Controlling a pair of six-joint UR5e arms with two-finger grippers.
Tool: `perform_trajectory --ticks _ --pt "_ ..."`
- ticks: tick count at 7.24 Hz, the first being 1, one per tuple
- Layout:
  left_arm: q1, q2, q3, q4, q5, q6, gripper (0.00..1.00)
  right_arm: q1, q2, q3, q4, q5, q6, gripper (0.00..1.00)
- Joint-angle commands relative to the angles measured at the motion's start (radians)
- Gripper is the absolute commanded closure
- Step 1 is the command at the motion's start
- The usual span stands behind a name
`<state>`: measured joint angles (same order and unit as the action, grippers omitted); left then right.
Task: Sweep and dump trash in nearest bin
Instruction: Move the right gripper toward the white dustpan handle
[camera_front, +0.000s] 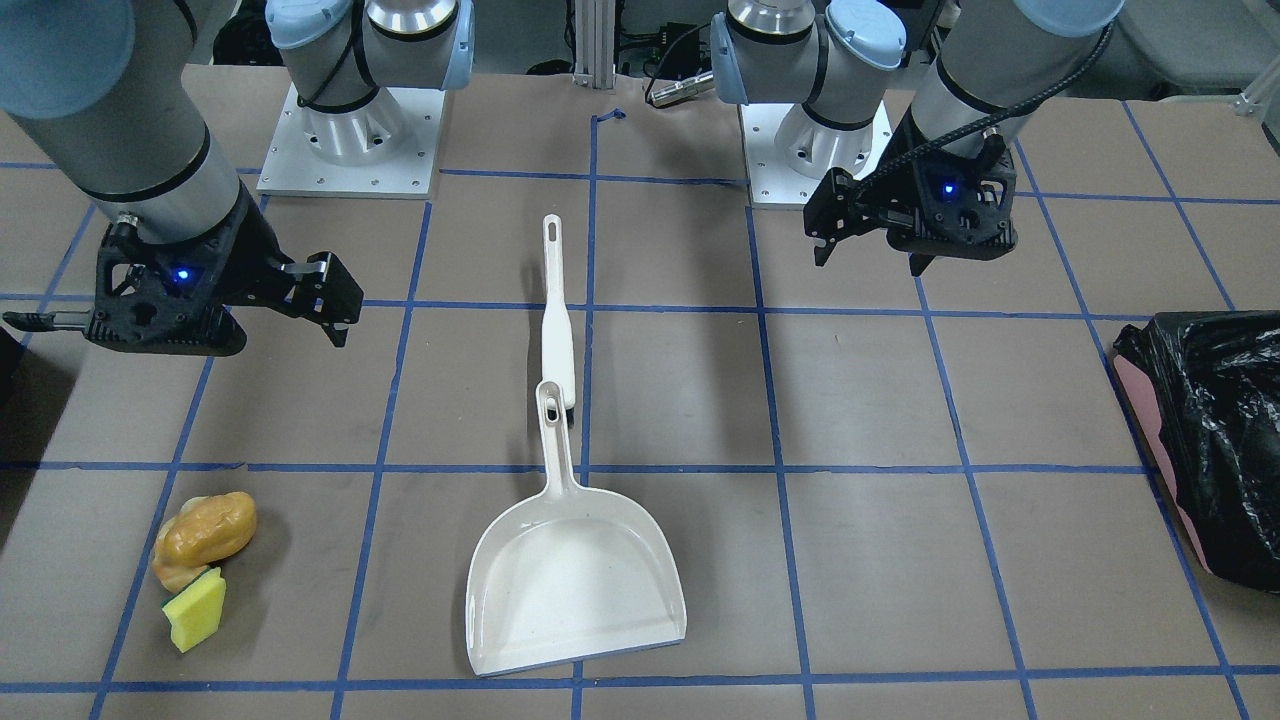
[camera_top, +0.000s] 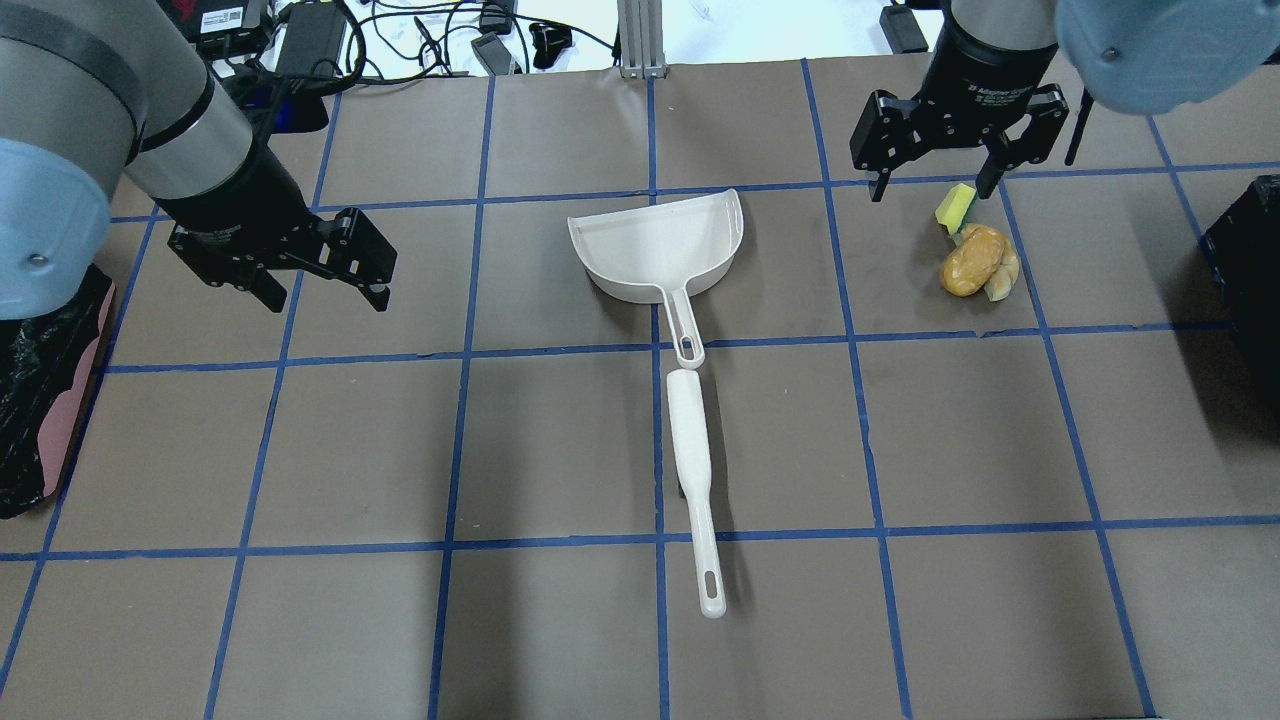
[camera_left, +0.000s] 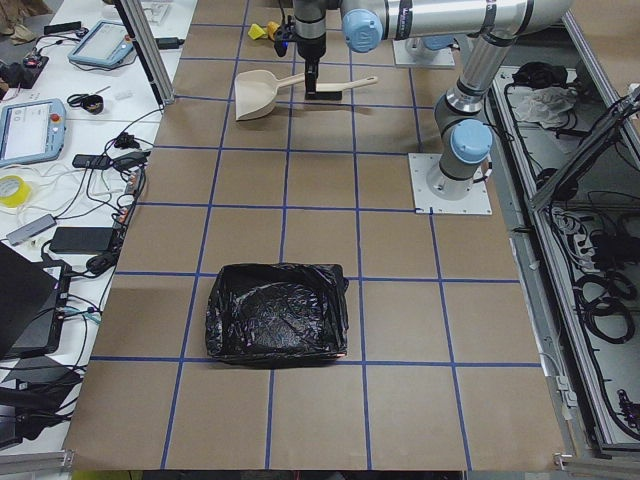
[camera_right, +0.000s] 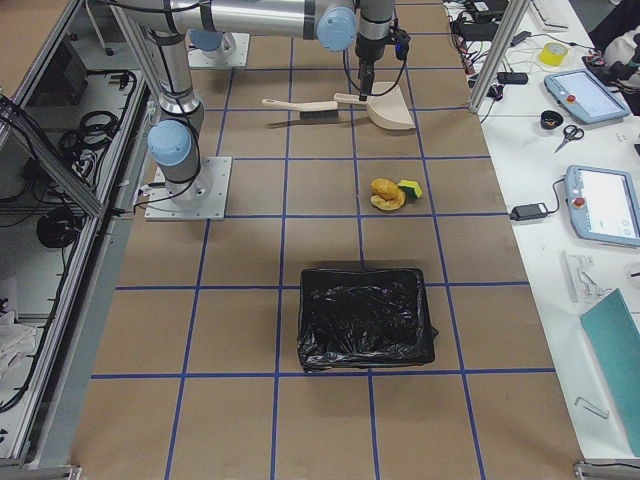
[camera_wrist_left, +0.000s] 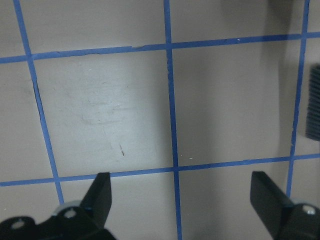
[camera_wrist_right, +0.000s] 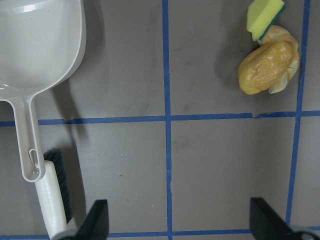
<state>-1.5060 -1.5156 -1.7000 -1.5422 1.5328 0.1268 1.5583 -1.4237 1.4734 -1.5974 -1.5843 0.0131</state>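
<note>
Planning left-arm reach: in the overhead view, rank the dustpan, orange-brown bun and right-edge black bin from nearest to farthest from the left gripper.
From the left gripper:
1. dustpan, at the table's centre.
2. orange-brown bun, right of centre.
3. black bin, at the far right edge.

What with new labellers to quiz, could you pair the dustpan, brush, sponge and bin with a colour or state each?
Things:
1. dustpan
2. brush
3. sponge
4. bin

Descriptions:
A. lined with black plastic
B. yellow with a green face
C. pale scoop, empty
D. white handle, dark bristles

Pairs: 1-C, 2-D, 3-B, 4-A
</note>
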Motion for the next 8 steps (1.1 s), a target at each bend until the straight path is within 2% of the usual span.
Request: perform_trajectory --ticks 1,8 --pt "0.003 0.002 0.003 0.005 0.001 0.001 0.0 0.002 -0.017 -0.007 0.004 -0.01 0.001 0.0" --pt "0.016 -0.018 -0.001 -0.009 0.004 0.011 0.0 0.009 -0.034 0.008 0.001 0.001 0.007 0.0"
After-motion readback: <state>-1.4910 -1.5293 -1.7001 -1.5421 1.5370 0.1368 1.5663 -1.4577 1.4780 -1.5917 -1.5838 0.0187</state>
